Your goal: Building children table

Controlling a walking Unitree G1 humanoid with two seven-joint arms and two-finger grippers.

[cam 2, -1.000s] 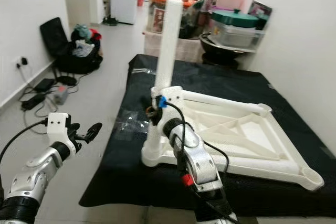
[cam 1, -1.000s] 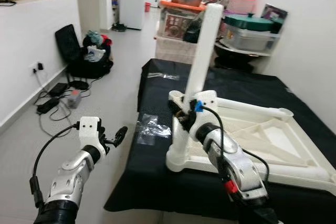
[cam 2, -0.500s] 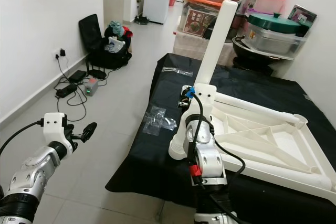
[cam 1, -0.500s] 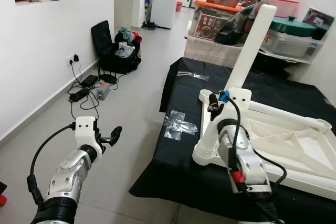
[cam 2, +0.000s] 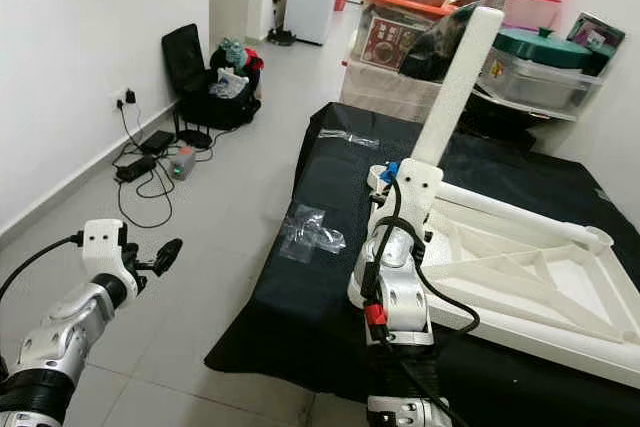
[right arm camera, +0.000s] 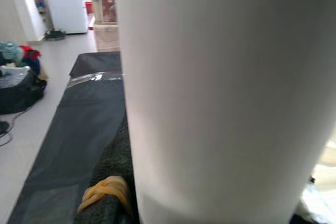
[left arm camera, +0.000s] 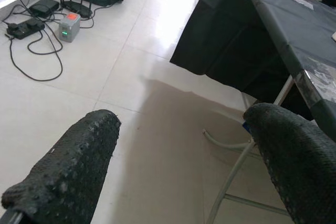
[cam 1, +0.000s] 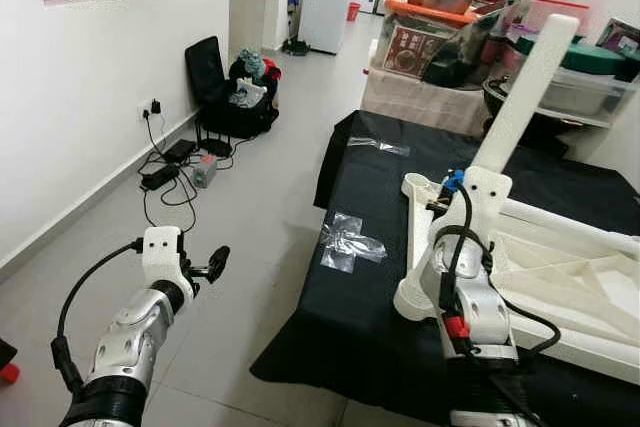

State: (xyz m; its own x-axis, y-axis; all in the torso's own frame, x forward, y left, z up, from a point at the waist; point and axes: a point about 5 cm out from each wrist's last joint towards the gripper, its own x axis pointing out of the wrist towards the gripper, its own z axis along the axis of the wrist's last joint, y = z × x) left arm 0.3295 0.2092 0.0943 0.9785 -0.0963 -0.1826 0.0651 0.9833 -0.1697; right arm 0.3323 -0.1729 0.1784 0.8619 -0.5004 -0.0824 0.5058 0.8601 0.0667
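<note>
The white leg (cam 1: 520, 97) stands tilted at the near corner of the upturned tabletop (cam 1: 590, 277) on the black table (cam 1: 380, 207). My right gripper (cam 2: 385, 179) is at its base; whether my fingers clamp it I cannot tell. I judge I am seating this leg, which next needs straightening. My left gripper (cam 1: 205, 269) hangs spread over the floor. Behind, a lidded tub (cam 1: 575, 72) hides its contents.
</note>
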